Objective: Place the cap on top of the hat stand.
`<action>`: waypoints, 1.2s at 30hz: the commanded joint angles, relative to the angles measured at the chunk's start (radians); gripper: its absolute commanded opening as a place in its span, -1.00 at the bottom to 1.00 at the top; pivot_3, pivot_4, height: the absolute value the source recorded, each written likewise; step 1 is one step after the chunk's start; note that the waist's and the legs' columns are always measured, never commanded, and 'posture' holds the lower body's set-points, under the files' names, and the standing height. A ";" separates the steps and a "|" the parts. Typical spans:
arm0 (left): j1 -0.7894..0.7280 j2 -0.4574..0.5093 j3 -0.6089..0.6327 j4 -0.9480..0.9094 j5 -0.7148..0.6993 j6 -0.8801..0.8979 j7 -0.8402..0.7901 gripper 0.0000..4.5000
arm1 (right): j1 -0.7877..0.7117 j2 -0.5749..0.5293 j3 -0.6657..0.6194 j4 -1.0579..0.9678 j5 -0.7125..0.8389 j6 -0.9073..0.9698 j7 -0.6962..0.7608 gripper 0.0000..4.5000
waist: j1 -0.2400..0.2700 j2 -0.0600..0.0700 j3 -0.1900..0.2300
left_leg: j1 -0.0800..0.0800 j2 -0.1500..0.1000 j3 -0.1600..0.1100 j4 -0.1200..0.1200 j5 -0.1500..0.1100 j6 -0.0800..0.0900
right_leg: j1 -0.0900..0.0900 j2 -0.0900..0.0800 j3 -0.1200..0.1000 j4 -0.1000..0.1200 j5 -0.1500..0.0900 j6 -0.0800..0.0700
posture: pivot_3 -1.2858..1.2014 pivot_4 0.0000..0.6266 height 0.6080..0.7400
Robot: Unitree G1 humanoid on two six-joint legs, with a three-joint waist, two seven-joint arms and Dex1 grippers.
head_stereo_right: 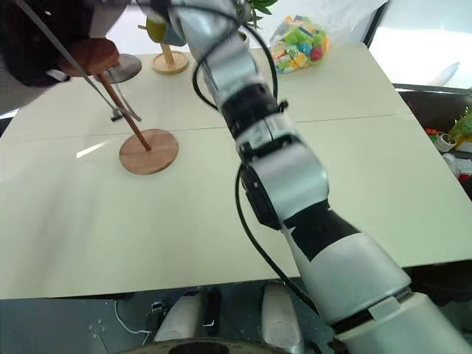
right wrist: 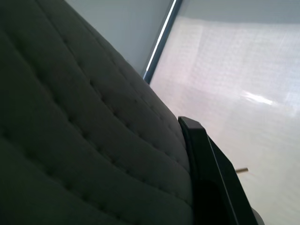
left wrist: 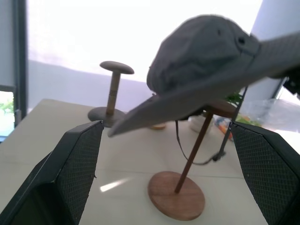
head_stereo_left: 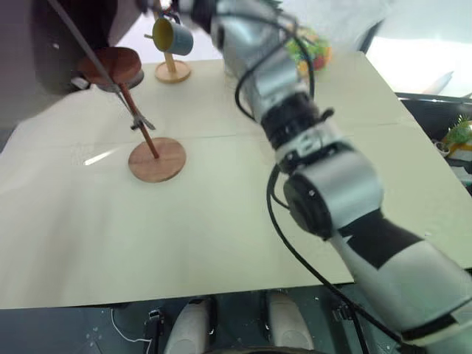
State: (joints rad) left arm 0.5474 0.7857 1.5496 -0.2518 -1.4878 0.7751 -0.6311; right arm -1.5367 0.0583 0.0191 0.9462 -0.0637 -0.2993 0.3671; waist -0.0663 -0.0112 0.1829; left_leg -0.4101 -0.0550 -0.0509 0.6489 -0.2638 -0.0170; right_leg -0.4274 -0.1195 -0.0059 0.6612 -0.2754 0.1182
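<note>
The grey cap (left wrist: 201, 61) hangs tilted in the air, its wide brim over the hat stand's reddish-brown disc top (head_stereo_left: 110, 65). Whether brim and disc touch I cannot tell. The stand's thin rod runs down to its round wooden base (head_stereo_left: 156, 158) on the table. The cap's chin cord (head_stereo_left: 140, 122) dangles beside the rod. My right gripper (right wrist: 180, 136) is shut on the brim, one black finger (right wrist: 206, 178) pressed against the stitched fabric. My left gripper (left wrist: 164, 125) is open with nothing in it, a short way from the stand and facing it.
A second stand with a greyish rounded top (left wrist: 116, 68) stands behind the hat stand. A wooden mug tree with a cup (head_stereo_left: 172, 40) is at the table's far edge, and a bag of colourful pieces (head_stereo_right: 299, 40) further right. My right arm (head_stereo_left: 295, 125) crosses the cream table (head_stereo_left: 221, 236).
</note>
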 commanded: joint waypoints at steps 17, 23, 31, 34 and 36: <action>-0.086 0.170 -0.122 0.058 0.068 0.004 -0.080 1.00 | 0.600 -0.066 0.275 -0.288 -0.490 -0.395 -0.550 -0.99 | -0.005 -0.006 -0.004 | 0.001 0.001 -0.002 -0.001 0.006 -0.011 | 0.002 0.004 0.002 0.003 -0.002 -0.005 | 0.03 -0.52 0.99; -0.165 0.202 -0.207 0.070 0.115 0.011 -0.102 1.00 | 0.659 -0.029 0.292 -0.190 -0.487 -0.394 -0.601 -0.99 | -0.003 -0.008 -0.005 | 0.002 0.001 -0.003 -0.001 0.007 -0.011 | 0.005 0.004 0.001 0.003 -0.002 -0.005 | 0.03 -0.52 0.99; -0.248 0.223 -0.276 0.087 0.161 0.035 -0.122 1.00 | 0.670 -0.113 0.420 -0.130 -0.665 -0.419 -0.743 -0.99 | -0.004 -0.009 -0.005 | 0.003 0.001 -0.004 -0.001 0.007 -0.012 | 0.004 0.005 0.001 0.003 -0.002 -0.005 | 0.03 -0.52 0.99; -0.269 0.228 -0.291 0.093 0.176 0.046 -0.131 1.00 | 0.671 -0.153 0.464 -0.173 -0.727 -0.425 -0.790 -0.99 | -0.004 -0.008 -0.005 | 0.003 0.001 -0.004 -0.001 0.007 -0.012 | 0.004 0.005 0.001 0.003 -0.002 -0.005 | 0.03 -0.52 0.99; -0.281 0.229 -0.298 0.096 0.185 0.053 -0.136 1.00 | 0.663 -0.172 0.470 -0.194 -0.734 -0.425 -0.791 -0.99 | -0.004 -0.009 -0.005 | 0.003 0.001 -0.004 -0.001 0.007 -0.012 | 0.004 0.005 0.001 0.003 -0.002 -0.005 | 0.03 -0.52 0.99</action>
State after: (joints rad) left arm 0.2752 0.9976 1.2351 -0.1583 -1.3124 0.8271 -0.7597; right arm -0.8602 -0.1103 0.4824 0.8023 -0.7857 -0.7062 -0.4095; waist -0.0702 -0.0198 0.1777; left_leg -0.4076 -0.0545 -0.0546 0.6476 -0.2568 -0.0288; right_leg -0.4230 -0.1144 -0.0045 0.6639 -0.2778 0.1136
